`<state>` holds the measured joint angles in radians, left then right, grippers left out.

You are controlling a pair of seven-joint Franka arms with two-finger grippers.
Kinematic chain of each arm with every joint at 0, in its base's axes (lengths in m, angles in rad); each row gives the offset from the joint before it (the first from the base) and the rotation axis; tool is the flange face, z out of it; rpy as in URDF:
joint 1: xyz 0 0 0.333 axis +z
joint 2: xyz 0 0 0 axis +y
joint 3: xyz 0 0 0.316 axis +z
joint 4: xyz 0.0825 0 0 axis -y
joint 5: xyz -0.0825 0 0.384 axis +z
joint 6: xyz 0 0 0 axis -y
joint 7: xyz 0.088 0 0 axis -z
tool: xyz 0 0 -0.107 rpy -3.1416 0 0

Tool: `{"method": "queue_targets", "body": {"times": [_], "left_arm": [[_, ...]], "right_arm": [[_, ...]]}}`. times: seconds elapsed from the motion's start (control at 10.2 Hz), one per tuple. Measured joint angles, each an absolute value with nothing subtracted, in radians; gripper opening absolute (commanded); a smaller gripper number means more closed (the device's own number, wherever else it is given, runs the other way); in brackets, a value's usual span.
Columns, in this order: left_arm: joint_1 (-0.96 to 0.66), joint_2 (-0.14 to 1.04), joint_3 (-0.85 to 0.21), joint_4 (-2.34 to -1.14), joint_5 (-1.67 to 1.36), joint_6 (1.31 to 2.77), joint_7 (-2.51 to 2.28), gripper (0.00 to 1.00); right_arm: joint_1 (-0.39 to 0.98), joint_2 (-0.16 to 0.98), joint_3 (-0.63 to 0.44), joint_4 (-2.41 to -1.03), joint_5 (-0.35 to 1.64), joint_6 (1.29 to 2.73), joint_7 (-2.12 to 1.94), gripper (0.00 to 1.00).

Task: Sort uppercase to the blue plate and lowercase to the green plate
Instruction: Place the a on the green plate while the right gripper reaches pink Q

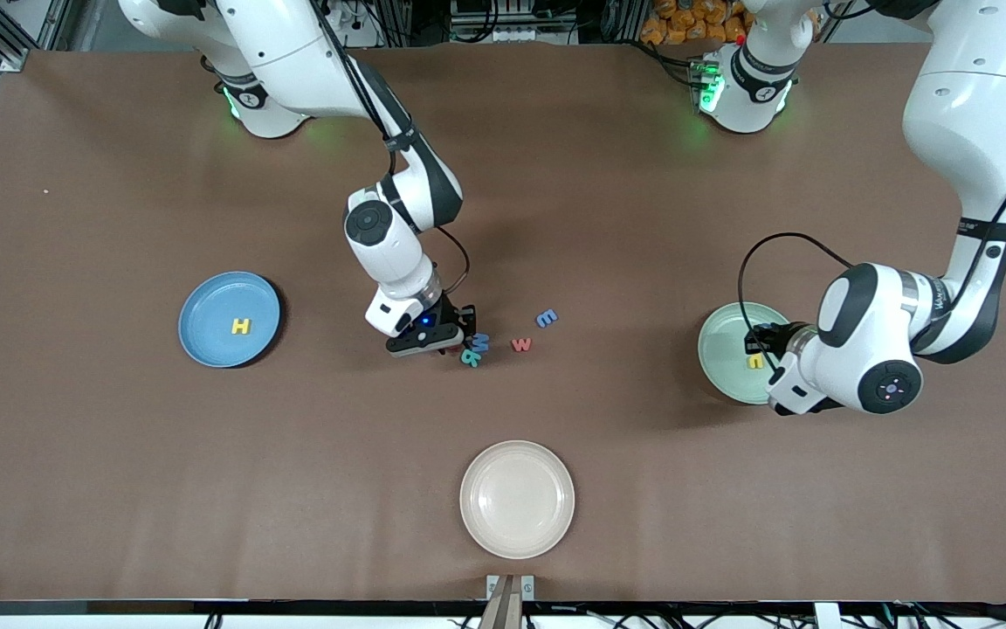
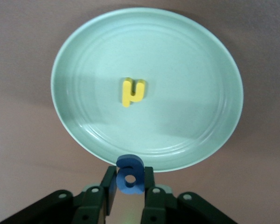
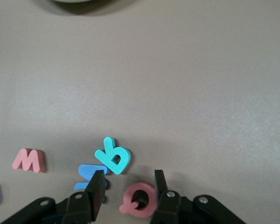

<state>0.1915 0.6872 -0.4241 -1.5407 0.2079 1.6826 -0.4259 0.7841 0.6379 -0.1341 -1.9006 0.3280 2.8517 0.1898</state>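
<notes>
Cream plate (image 1: 516, 499) aside, my left gripper (image 2: 129, 186) pinches the rounded blue letter (image 2: 129, 175) over the green plate (image 1: 724, 349)'s rim, risking a drop onto the desk (image 1: 119, 480), while my right gripper (image 3: 129, 193) straddles, spread, the red Q (image 3: 139, 200).

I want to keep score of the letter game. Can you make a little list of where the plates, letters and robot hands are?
blue plate: holds yellow H
green plate: holds yellow hooked letter
left end effector: over green plate's edge, gripping rounded blue letter
right end effector: low over red Q, fingers apart
cream plate: no letters
</notes>
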Motion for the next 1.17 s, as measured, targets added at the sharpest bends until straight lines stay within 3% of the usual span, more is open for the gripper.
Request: {"method": "queue_targets", "body": {"times": [0.39,1.17], "left_arm": [[0.179,0.698,-0.424,-1.542,0.208,1.683,-0.427,1.00],[0.180,0.698,-0.423,-1.534,0.209,1.729,-0.427,1.00]], "right_arm": [[0.785,0.639,-0.144,-1.901,0.143,2.834,0.191,0.51],[0.796,0.657,-0.151,-1.907,0.114,2.829,0.238,0.50]]}}
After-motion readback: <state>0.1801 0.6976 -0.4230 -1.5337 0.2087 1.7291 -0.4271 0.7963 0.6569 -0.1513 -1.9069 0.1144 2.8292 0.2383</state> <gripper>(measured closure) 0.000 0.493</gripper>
